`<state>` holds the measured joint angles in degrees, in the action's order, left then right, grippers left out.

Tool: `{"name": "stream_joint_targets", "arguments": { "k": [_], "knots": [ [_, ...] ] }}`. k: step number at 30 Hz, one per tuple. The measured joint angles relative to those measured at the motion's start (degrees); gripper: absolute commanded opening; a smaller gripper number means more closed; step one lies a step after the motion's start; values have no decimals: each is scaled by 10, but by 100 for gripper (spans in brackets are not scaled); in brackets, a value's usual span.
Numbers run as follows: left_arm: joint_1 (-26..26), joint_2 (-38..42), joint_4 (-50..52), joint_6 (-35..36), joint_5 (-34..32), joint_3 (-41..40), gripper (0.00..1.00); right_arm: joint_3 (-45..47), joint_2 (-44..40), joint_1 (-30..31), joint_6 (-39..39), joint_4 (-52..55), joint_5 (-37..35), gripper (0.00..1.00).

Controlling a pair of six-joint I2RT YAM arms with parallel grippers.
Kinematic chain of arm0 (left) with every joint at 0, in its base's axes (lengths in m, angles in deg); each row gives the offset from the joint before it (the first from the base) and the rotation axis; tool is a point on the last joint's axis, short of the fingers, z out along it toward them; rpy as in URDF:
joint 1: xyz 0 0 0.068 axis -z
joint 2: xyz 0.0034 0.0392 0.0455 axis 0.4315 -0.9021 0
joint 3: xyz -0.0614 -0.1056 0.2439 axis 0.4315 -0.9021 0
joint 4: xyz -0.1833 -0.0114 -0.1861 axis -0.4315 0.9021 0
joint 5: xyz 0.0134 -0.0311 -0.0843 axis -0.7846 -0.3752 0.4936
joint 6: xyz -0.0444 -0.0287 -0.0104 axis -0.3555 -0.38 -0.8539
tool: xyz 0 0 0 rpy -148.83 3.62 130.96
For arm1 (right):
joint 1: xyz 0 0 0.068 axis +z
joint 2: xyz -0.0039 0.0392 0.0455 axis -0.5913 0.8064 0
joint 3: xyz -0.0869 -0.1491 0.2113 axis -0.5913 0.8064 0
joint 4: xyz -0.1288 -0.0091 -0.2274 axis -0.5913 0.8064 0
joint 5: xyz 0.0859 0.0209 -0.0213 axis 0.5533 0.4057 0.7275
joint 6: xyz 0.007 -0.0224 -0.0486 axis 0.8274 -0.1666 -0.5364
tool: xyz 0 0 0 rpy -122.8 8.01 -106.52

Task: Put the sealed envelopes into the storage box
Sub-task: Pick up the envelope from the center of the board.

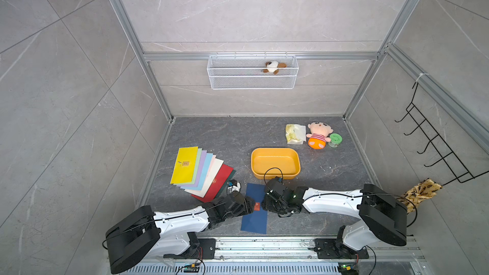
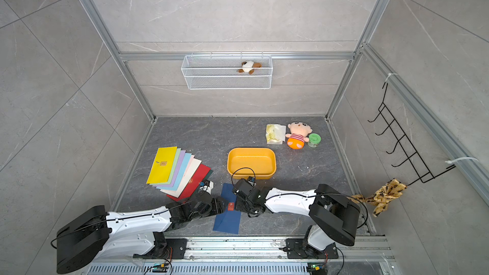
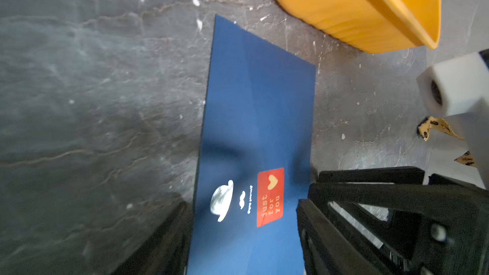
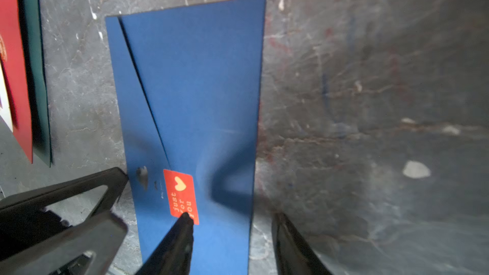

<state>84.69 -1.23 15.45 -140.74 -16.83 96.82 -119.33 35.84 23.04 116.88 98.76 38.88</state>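
Near the 6 o'clock edge of the counter (image 1: 317, 181), between the two arms: one navy envelope (image 1: 254, 220), lying flat and apart from the rest, long axis running nearly 12 to 6, flap side up, one red seal (image 1: 256, 206) at mid-length.

Over its 9 o'clock side, left claw (image 3: 241, 205) spread, the paper's width showing between its two fingers (image 3: 169, 234) in the left wrist view; contact with the paper not clear. At the 3 o'clock long edge, right claw (image 4: 231, 216) spread too: one finger (image 4: 180, 234) over the seal's end, its mate over bare counter just past the edge. Touching or hovering, cannot tell.

At 10 o'clock from the navy one: eight more envelopes (image 1: 201, 170), fanned and overlapping. Yellow on top, then pale green, lilac, light blue, a pink sliver, cream, red, dark green lowest. Long axes leaning from about 7 to 1 o'clock, swinging further toward 2 down the fan.

At 12 to 1 o'clock from the navy envelope, just beyond the right claw: one yellow-orange box (image 1: 275, 161), long axis 9 to 3, only its bare floor showing inside. All nine envelopes outside it.

On the back wall at 12 o'clock: one white wire basket (image 1: 238, 83), holding one small brown-and-white plush toy (image 1: 274, 67). Toward 1 o'clock on the counter, side by side: one crinkly packet (image 1: 295, 133), one plush doll (image 1: 317, 134), one green-lidded jar (image 1: 335, 139).
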Motion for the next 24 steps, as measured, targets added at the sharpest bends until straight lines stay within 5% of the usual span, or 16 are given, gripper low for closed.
{"name": "stream_joint_targets", "arguments": {
  "k": [24],
  "knots": [
    [-3, -18, -55, 2, 0, -11, 66, 116, -36, -30, 41, -231, 67, 53]
  ]
}}
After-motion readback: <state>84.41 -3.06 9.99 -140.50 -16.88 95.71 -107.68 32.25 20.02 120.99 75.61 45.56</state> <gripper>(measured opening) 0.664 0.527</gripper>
